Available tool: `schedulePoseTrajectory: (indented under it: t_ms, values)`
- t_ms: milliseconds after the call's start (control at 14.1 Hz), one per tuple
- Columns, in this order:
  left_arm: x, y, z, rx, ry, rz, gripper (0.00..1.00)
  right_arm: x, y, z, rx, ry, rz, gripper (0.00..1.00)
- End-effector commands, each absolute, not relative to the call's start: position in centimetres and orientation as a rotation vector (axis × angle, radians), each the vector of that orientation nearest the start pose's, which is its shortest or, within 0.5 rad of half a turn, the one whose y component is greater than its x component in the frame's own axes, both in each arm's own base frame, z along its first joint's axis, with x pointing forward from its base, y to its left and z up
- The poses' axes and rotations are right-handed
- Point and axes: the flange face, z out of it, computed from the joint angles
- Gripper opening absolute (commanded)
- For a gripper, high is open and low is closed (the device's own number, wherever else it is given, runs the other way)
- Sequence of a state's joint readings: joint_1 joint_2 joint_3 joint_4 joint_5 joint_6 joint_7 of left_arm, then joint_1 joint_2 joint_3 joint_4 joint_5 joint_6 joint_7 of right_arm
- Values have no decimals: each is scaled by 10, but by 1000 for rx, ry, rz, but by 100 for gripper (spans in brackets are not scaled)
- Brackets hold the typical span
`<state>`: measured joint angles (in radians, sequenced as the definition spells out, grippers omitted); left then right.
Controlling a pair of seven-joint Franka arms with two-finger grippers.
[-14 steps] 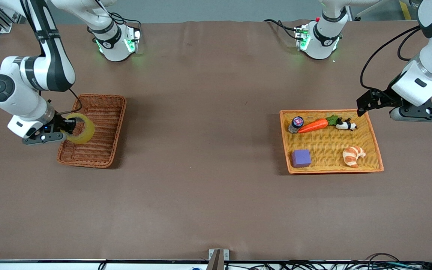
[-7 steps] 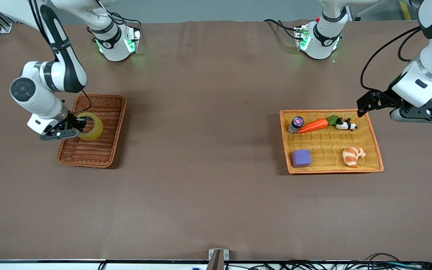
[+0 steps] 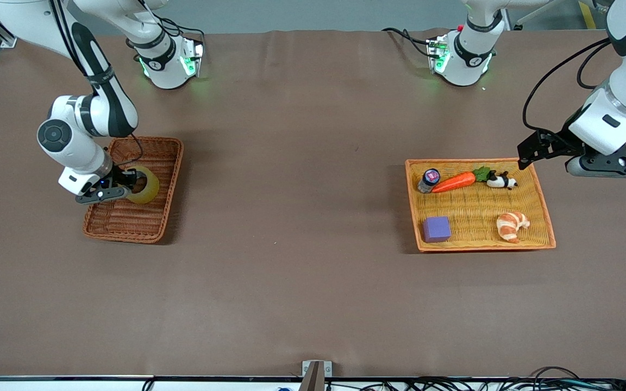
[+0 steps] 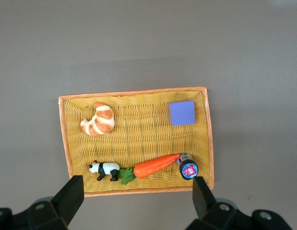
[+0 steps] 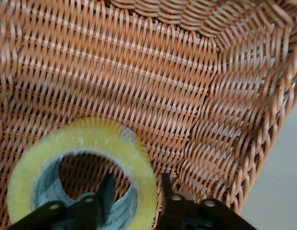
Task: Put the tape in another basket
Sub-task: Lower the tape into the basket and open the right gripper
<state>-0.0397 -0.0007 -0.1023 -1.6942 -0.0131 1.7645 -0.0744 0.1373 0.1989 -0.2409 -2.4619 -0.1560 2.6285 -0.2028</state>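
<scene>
The tape point(image 3: 149, 187), a yellowish ring with a grey core, lies flat low inside the reddish-brown wicker basket point(image 3: 144, 220) at the right arm's end of the table. My right gripper point(image 3: 130, 183) is opening to let go of the tape's wall, one finger inside the ring and one outside. In the right wrist view the tape point(image 5: 90, 141) sits just above the basket's woven floor point(image 5: 138, 72), being released by the right gripper point(image 5: 136, 191). My left gripper point(image 3: 612, 165) is open and empty and waits above the yellow basket point(image 3: 481, 247).
The yellow basket point(image 4: 134, 92) holds a carrot point(image 3: 453, 182), a toy panda point(image 3: 500, 180), a croissant point(image 3: 512, 225), a purple cube point(image 3: 436, 228) and a small bottle point(image 3: 430, 179). The left gripper point(image 4: 137, 201) hangs over the basket.
My right arm has moved in over the reddish-brown basket and lowered the tape into it. The left arm has not moved.
</scene>
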Motion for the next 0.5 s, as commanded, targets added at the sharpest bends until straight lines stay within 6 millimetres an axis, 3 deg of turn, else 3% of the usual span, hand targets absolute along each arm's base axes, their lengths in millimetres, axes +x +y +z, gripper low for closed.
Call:
schedulePoseTrajectory:
  t_ms: [0,426]
  values:
    - [565,-80,588,-3145,109,-106,100,489,-43,256,-3227,-349,-36,100]
    - [567,-77,587,-3146,106,-103,100,537,-44,368,-3235,-222,-314,100]
